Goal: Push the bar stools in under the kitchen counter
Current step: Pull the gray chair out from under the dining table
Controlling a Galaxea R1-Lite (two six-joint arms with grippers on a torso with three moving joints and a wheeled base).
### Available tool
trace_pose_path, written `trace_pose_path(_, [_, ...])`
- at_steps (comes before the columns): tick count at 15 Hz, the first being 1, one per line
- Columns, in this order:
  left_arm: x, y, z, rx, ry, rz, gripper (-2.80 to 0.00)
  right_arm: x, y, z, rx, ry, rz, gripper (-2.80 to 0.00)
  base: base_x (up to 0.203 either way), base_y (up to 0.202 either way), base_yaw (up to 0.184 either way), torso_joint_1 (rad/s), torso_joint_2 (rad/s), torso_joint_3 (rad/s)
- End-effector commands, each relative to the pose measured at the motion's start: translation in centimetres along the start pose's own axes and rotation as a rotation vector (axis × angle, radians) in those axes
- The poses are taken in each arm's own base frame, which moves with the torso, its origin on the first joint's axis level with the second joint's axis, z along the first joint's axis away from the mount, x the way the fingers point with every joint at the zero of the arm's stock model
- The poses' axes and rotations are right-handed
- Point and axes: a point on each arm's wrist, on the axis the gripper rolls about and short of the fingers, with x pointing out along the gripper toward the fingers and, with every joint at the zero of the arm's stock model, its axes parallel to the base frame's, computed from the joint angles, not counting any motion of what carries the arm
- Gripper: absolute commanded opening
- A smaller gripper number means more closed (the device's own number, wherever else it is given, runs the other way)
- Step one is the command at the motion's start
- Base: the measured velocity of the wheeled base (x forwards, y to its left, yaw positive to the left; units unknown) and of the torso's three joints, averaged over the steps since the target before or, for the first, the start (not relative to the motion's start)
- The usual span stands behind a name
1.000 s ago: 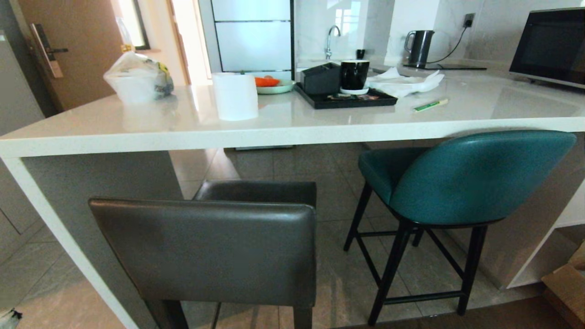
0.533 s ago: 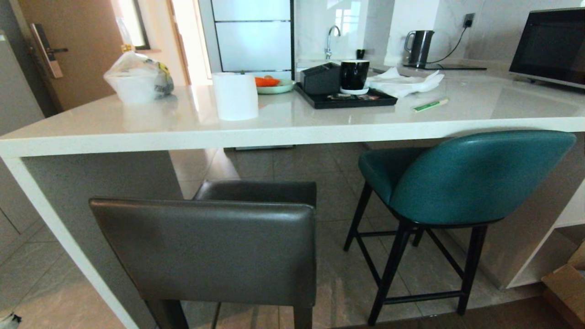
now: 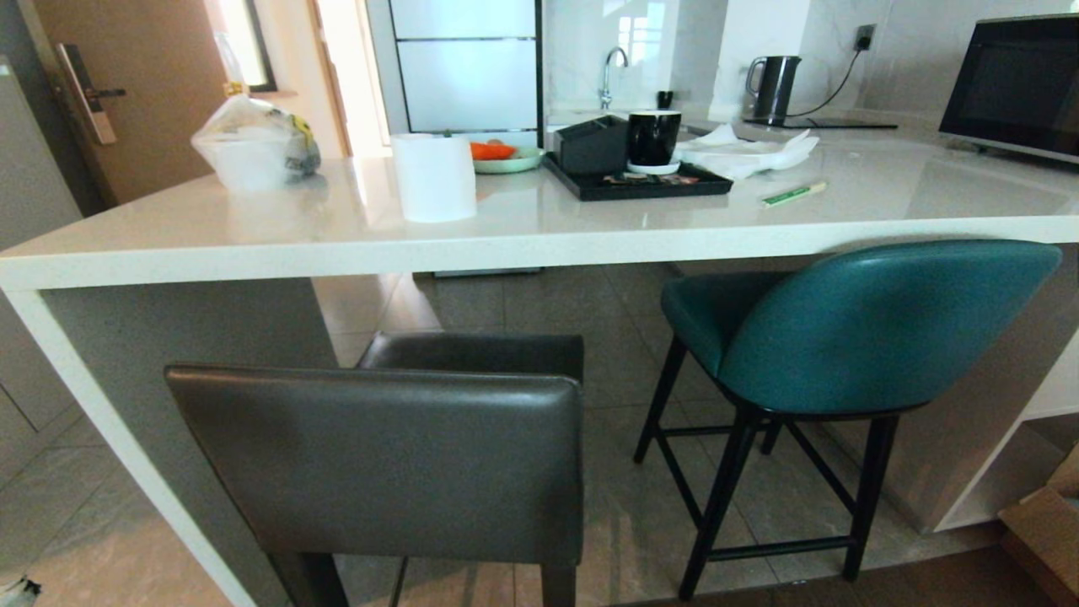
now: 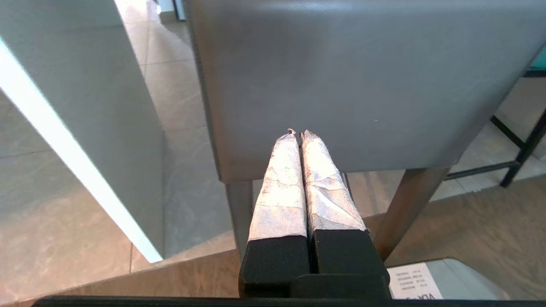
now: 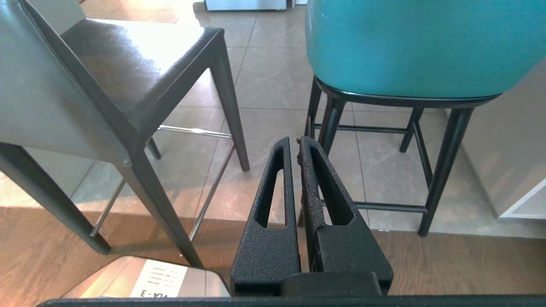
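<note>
The dark grey bar stool [image 3: 379,464] stands at the near left, its seat partly under the kitchen counter [image 3: 539,240] and its back outside the edge. To the right stands the teal bar stool [image 3: 877,329], its seat under the counter top. Only the tip of my left gripper shows in the head view. My left gripper [image 4: 298,132] is shut, its taped tips still short of the grey stool's backrest [image 4: 362,76]. My right gripper [image 5: 294,140] is shut and empty, low between the grey stool [image 5: 64,94] and the teal stool [image 5: 409,47], touching neither.
On the counter stand a paper roll [image 3: 434,177], a bagged container [image 3: 253,147], a black tray with a mug [image 3: 641,181], napkins and a green pen. The white end panel [image 3: 110,421] stands left of the grey stool. A cardboard box [image 3: 1045,531] sits at the right.
</note>
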Motion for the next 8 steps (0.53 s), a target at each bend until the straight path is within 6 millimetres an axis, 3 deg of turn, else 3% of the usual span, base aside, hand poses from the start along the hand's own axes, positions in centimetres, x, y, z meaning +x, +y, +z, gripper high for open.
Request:
trace_pose_path(1, [0.4,-0.1,0.2,0.003,0.014,-0.009,-2.80,0.5,-0.1,0.3,0.005,0.021,0.006,-2.80,0.000,0.000,0.000,0.000,0.00,0.000])
trace_pose_path(5, [3.4,-1.2,3.7,-0.057,0.083,0.029,-2.80,3.6,-0.9,3.6,0.006,0.057,0.049,-2.80,0.000,0.000,0.000,0.000,0.00,0.000])
trace_pose_path(8, [5.5,-1.2,5.9,-0.076,0.101,0.142,-2.80,4.5,-0.6,4.0,-0.034,0.062,0.148,-2.80,0.000,0.000,0.000,0.000,0.00,0.000])
